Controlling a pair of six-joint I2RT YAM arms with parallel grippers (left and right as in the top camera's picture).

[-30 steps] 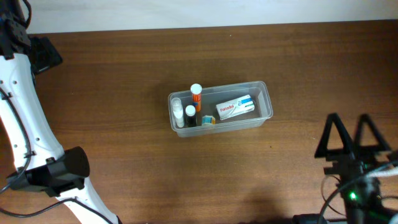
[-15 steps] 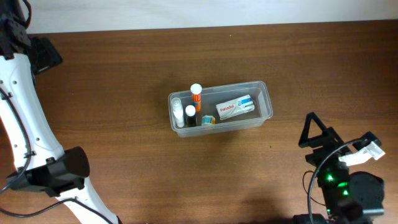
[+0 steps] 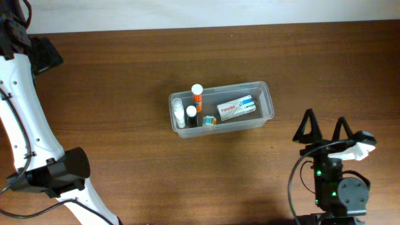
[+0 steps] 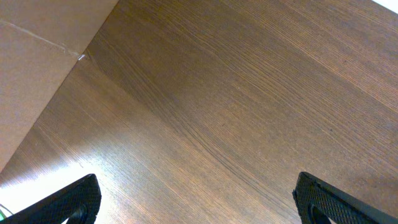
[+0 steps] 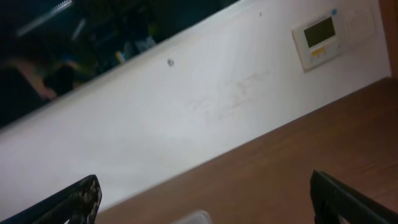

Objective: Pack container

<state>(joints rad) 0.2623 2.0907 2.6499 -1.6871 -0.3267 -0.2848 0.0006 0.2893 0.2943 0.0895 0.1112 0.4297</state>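
Centrally placed container (image 3: 265, 105): a clear, see-through plastic tub, rectangular with rounded corners and a raised rim, is seen on the table (image 3: 125, 81) in the overhead view; only a pale sliver of it is caught at the bottom edge of the right wrist view.
Table: a dark brown wood-grain surface with fine streaks and a soft sheen is shown; its grain is seen close up in the left wrist view (image 4: 236, 93).
Contents, counted: three small bottles, one larger box and one small box are held in the tub.
Orange bottle (image 3: 197, 97): a cylindrical bottle with a white round cap is stood upright at the tub's far wall.
White-capped bottles: one pale bottle (image 3: 179, 112) at the left end and one dark-bodied bottle (image 3: 191, 115) beside it are seen.
Small teal and orange box: a small boxy item is set near the front wall; its detail is too small to be told.
Medicine box (image 3: 237, 107): a flat white carton with red lettering and blue marks is laid tilted in the right half.
Right pincer (image 3: 324, 127): two black triangular fingers are spread wide, with nothing between them, well apart from the tub.
Left pincer (image 4: 199, 199): black textured fingertips are seen at both lower corners, spread wide over bare wood.
Wall (image 5: 205, 106): a white, smooth surface with one small panel (image 5: 318, 37) is seen.
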